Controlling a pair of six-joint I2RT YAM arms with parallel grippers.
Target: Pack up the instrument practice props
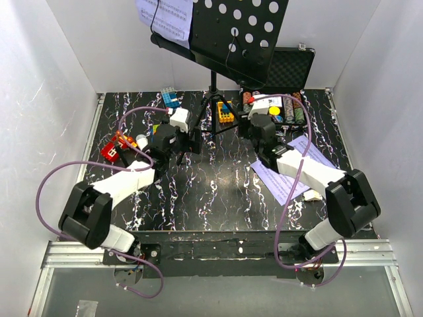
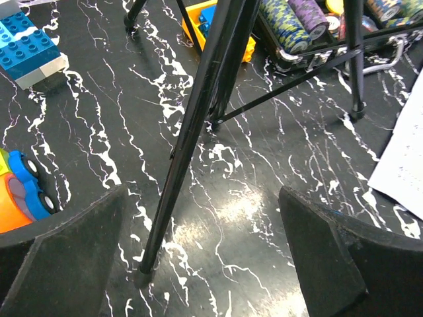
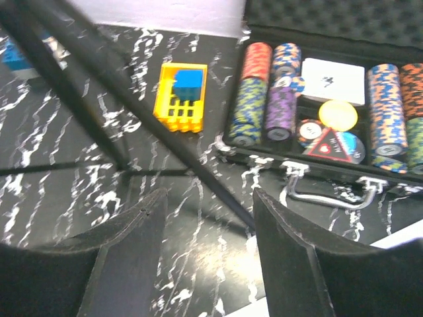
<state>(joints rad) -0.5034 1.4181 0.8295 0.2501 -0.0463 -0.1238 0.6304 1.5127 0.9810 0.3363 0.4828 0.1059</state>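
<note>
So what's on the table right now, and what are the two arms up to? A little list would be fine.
stand: music stand, upright on its tripod, back middle
pages: one sheet on the stand; more sheets flat on the table, right side
case: poker chip case, open, back right
toys: blue block, yellow block, red block
left gripper: open, a stand leg in the gap, not gripped
right gripper: open, near another leg
</note>
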